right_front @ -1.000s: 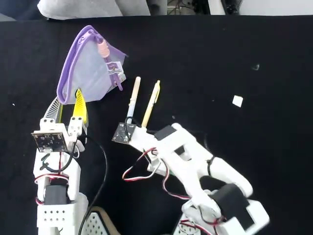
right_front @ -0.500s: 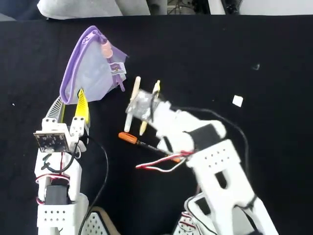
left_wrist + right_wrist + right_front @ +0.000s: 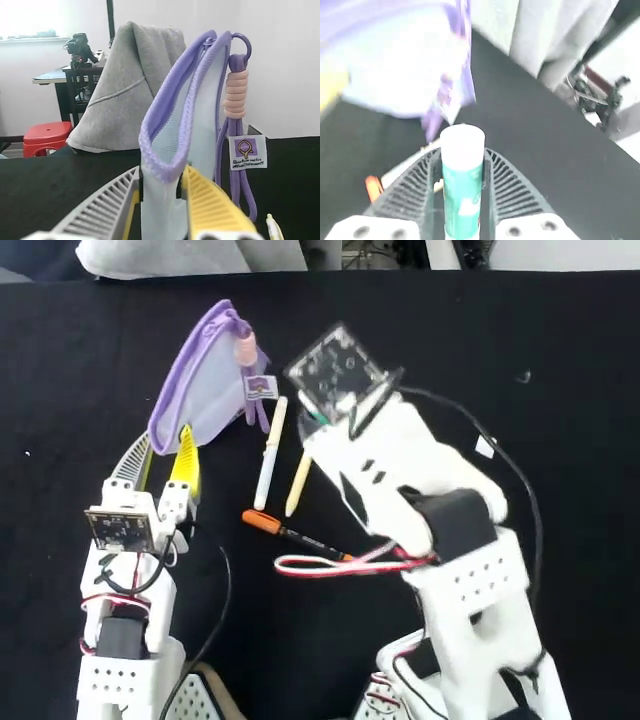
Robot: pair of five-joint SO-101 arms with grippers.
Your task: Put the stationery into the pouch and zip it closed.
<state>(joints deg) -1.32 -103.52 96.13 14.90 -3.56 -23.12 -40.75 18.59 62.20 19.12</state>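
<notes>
Left hand (image 3: pixel 161 182): clamped on the pouch's (image 3: pixel 205 375) lower edge.
Pouch: upright, toward the desk's (image 3: pixel 560 360) far edge, left of centre.
Right hand (image 3: pixel 462 162): gripping a green-and-white tube (image 3: pixel 463 190), near the pouch.
Mid-desk: white pen (image 3: pixel 269 455), yellow pen (image 3: pixel 298 483), orange marker (image 3: pixel 290 533).

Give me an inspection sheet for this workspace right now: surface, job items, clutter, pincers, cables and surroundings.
Surface: black table.
Job's things: purple pouch held upright by one edge; white pen, yellow pen and orange-capped marker lie on the table beside it; green tube with a white cap is held above the table.
Clutter: small white scrap.
Pincers: left pincer shut on the pouch; right pincer shut on the green tube, near the pouch.
Cables: red-and-white wires loop beside the right arm; black cable by the left arm.
Surroundings: grey cloth past the table's far edge; red stool behind.
</notes>
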